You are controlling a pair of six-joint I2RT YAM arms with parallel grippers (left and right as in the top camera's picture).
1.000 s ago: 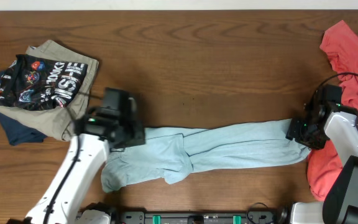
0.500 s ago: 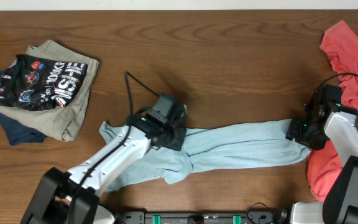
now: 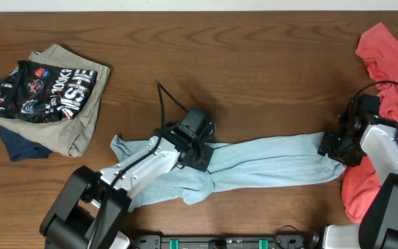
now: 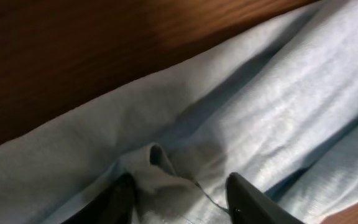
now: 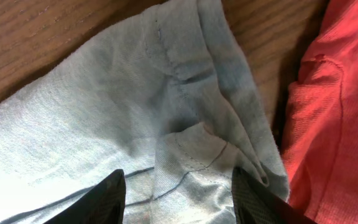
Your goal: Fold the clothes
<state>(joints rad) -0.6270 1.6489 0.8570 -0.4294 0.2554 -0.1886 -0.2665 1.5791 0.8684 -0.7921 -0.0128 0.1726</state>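
Observation:
A light blue garment (image 3: 268, 160) lies stretched in a long strip across the front of the wooden table. My left gripper (image 3: 197, 149) is low over its middle part; in the left wrist view its fingers (image 4: 182, 199) are open, with a raised fold of the blue cloth (image 4: 160, 168) between them. My right gripper (image 3: 334, 149) is at the strip's right end; in the right wrist view its fingers (image 5: 179, 199) are open, straddling the hemmed end of the blue cloth (image 5: 185, 149).
A red garment (image 3: 389, 62) lies crumpled at the right edge, beside the right arm, and shows in the right wrist view (image 5: 328, 124). A stack of folded clothes (image 3: 43, 93), with a black printed one on top, sits at the back left.
My left arm has swung right from the garment's left end to its middle. The left end now lies bare on the table. The right arm has not moved.

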